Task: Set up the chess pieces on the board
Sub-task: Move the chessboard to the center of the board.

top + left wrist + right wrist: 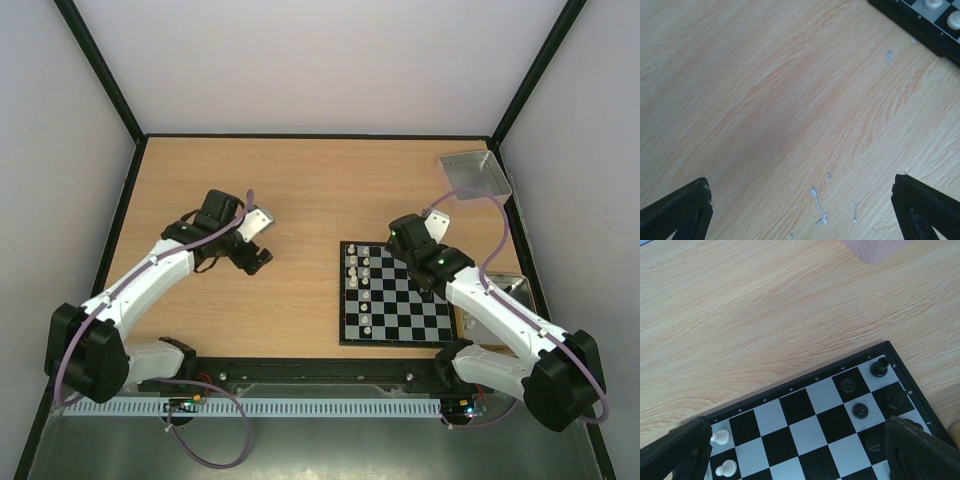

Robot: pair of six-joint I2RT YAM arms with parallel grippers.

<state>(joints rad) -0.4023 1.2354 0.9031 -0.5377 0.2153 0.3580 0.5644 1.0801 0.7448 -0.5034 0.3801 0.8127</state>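
Top: board (397,295) lying on tabletop (250,180), right; white pieces (353,271) standing along its left.
Left wrist: left end effector (800,205) hovering spread, empty.
Right wrist: right end effector (800,450) gaping, empty; black pieces (860,411) standing opposite; setup seeming partly done.

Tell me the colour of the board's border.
Black. The board's border shows best in the right wrist view.
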